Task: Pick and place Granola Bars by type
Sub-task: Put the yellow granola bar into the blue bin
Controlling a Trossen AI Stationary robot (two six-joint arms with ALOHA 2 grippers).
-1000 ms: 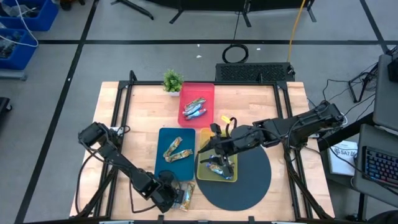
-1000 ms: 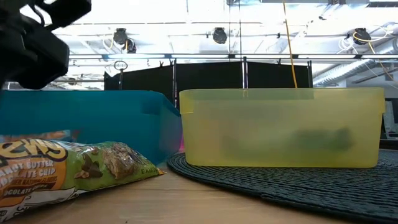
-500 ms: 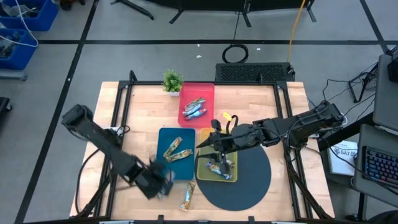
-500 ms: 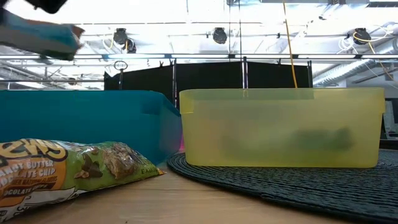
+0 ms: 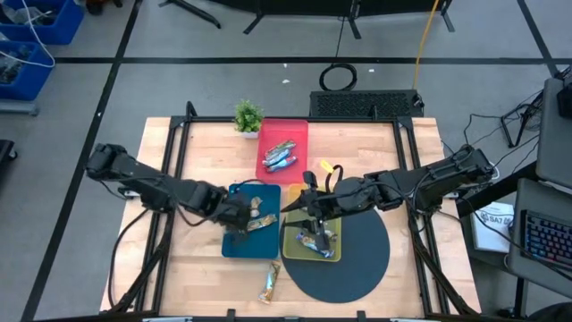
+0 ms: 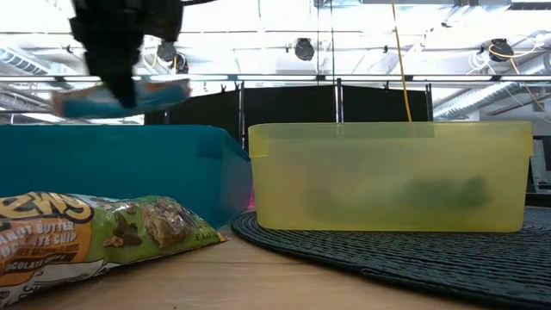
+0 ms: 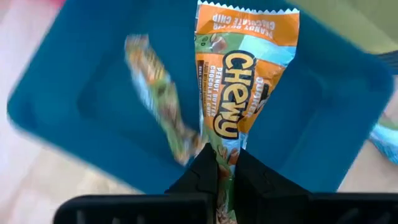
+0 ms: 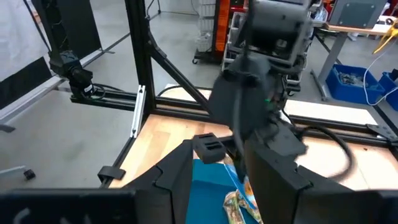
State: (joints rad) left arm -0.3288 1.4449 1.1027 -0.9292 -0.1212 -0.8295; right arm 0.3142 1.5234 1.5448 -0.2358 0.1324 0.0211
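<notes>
Over the blue tray (image 5: 239, 243), left claw (image 5: 239, 215) pinches a granola bar (image 7: 239, 93); right claw (image 5: 308, 215) spread

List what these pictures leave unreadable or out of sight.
- Yellow tray contents, low view: only a dark smear behind the cloudy wall.
- Right hand fingers, high view: too small to read.
- Loose bar, low view: cut by the left edge.
- Bar in the left hand, low view: blurred.

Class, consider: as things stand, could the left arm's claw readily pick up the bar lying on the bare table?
Probably not yet: the left claw is shut on a Chewy bar over the blue tray.
</notes>
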